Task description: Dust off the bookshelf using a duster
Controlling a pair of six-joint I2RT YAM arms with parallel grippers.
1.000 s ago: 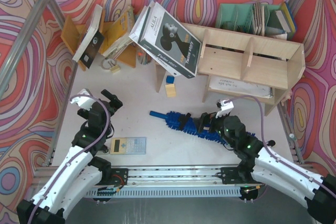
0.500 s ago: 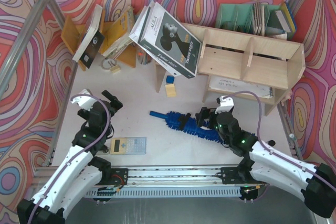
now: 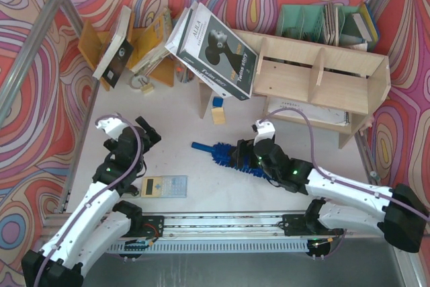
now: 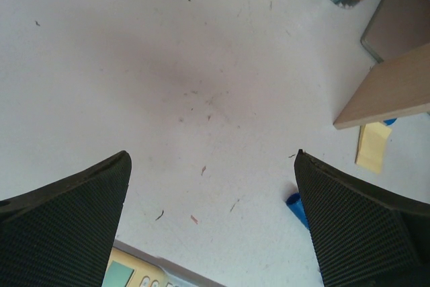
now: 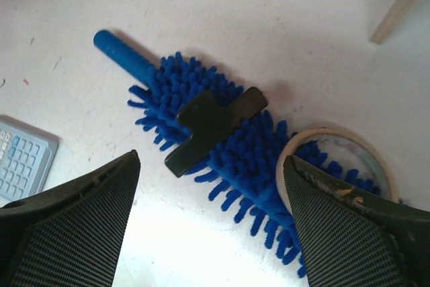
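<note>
At centre of the surface [image 3: 181, 115] the duster [image 3: 220, 155] lies flat, handle toward 10 o'clock, well short of the bookshelf [image 3: 336, 63] at 1 o'clock. Your right jaws hang spread astride its fluff, apparently for a pickup. Your left jaws are spread too, idle at 8 o'clock.

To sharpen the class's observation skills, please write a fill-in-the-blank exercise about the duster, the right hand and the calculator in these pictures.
The duster lying on the table is ____ in colour.
The right hand hangs over the duster with its jaws ____.
The calculator lies nearest the ____ arm.
Missing words: blue; open; left.
</note>
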